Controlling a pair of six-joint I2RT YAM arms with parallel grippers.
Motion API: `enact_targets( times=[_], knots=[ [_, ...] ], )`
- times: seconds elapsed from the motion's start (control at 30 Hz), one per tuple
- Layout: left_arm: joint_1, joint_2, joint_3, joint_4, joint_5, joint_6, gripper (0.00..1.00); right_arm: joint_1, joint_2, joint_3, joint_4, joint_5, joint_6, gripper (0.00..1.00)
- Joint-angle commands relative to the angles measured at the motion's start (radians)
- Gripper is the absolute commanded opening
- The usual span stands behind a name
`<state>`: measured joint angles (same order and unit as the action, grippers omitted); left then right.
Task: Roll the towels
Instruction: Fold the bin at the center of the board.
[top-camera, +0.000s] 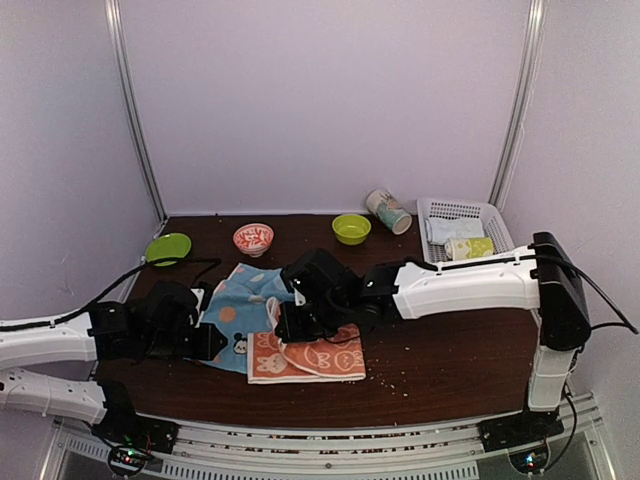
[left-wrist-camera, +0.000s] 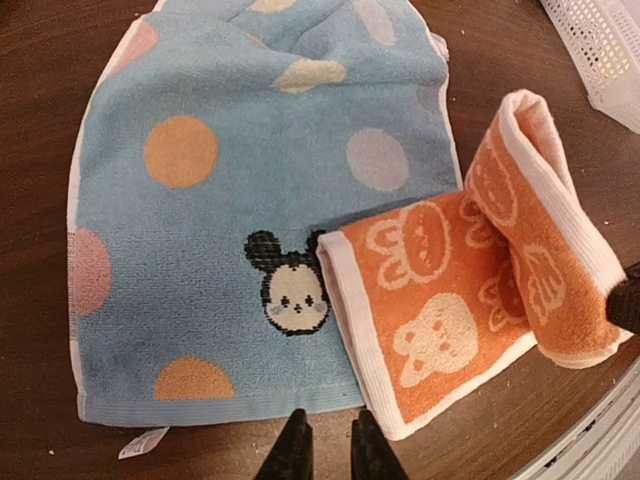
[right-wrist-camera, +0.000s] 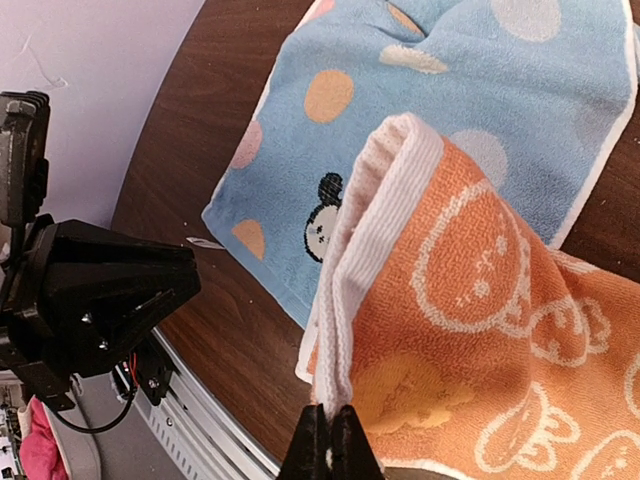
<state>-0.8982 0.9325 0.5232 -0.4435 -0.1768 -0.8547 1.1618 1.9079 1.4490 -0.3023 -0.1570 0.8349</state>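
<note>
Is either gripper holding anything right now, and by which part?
The right gripper pinches the orange towel by its folded white-bordered edge; the left gripper holds nothing.

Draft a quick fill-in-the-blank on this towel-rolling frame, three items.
1. The right gripper has its jaws ____ on the folded edge of the bunny towel.
2. The bunny towel lies partly over the Mickey towel, whose ground colour is ____.
3. The white basket at the far right holds ____ rolls.

Missing words: shut; blue; two.
</note>
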Motion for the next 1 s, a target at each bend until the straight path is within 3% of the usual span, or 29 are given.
enact_targets(
  times=[0.0, 0.37, 0.53, 0.63, 0.8, 0.87, 0.97],
  knots=[
    [0.004, -0.025, -0.024, 0.001, -0.005, -0.015, 0.15, 0.015, 0.042, 0.047, -0.039, -0.002, 0.001, 0.00],
    [0.004, -0.040, -0.035, -0.008, -0.002, -0.019, 0.15, 0.029, 0.135, 0.148, -0.059, -0.096, -0.014, 0.00],
    [0.004, -0.053, -0.033, -0.026, -0.007, -0.023, 0.15, 0.037, 0.146, 0.198, -0.063, -0.185, -0.054, 0.35],
    [0.004, -0.065, -0.027, -0.040, -0.014, -0.026, 0.17, 0.030, 0.088, 0.170, -0.081, -0.181, -0.081, 0.46],
    [0.004, -0.059, -0.007, -0.028, 0.009, -0.009, 0.26, -0.024, -0.137, -0.077, -0.082, -0.040, -0.071, 0.46],
    [0.004, -0.035, 0.005, 0.020, 0.064, 0.011, 0.33, -0.071, -0.234, -0.230, -0.050, 0.032, -0.052, 0.45],
    [0.004, 0.035, 0.043, 0.133, 0.166, 0.045, 0.36, -0.127, -0.335, -0.404, 0.013, 0.053, -0.038, 0.40]
  ],
)
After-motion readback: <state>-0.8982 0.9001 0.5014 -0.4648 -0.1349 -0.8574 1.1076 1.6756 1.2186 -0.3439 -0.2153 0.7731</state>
